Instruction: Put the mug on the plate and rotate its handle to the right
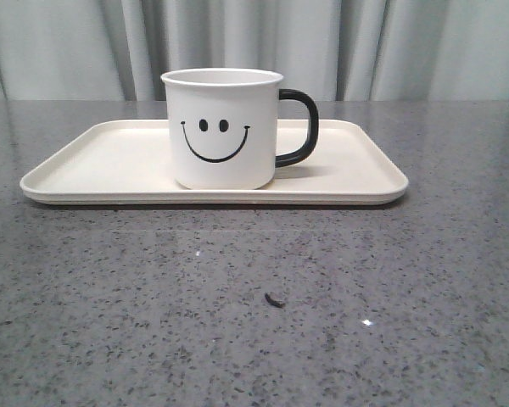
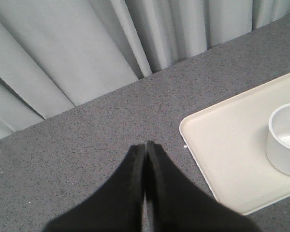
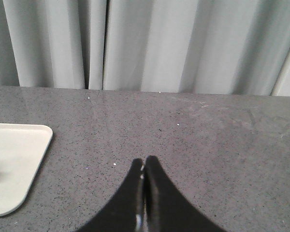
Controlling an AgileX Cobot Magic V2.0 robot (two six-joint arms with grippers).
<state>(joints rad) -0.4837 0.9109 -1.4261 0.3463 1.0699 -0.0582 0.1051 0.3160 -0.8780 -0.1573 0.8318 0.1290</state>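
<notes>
1. Both my hands hang over the grey tabletop (image 1: 254, 322), left hand (image 2: 146, 147) and right hand (image 3: 144, 163) each with fingers pressed together, holding nothing.
2. Mug (image 1: 223, 127) stands upright on the plate (image 1: 102, 161), its handle (image 1: 301, 127) pointing right.

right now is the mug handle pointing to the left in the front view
No, the handle sticks out from the right side of the mug, which stands upright on the plate.
</notes>
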